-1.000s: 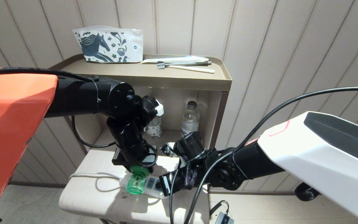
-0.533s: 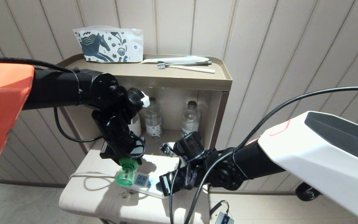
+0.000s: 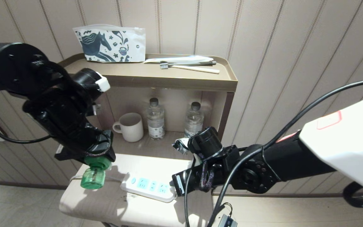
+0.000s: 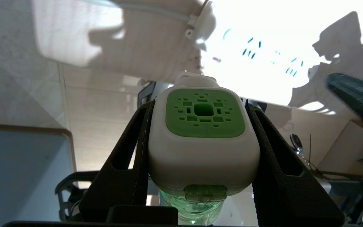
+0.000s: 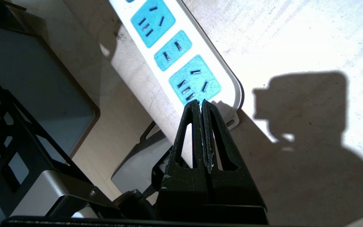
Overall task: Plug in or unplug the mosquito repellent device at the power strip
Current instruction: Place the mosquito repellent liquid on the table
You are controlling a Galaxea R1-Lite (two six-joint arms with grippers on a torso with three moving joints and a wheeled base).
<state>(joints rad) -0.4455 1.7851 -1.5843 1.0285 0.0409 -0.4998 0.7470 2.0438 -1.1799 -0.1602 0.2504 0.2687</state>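
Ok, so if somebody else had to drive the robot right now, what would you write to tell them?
Left gripper: shut on the mosquito repellent device, held in the air beside the button end of the power strip, above the left part of the low table.
Right gripper: shut, empty, its tips at the far end of the power strip, by the last socket.
Power strip: flat on the low table, all three sockets free.
Done: the device is unplugged and lifted clear.
Left: set the device down somewhere safe, then pull both arms back.
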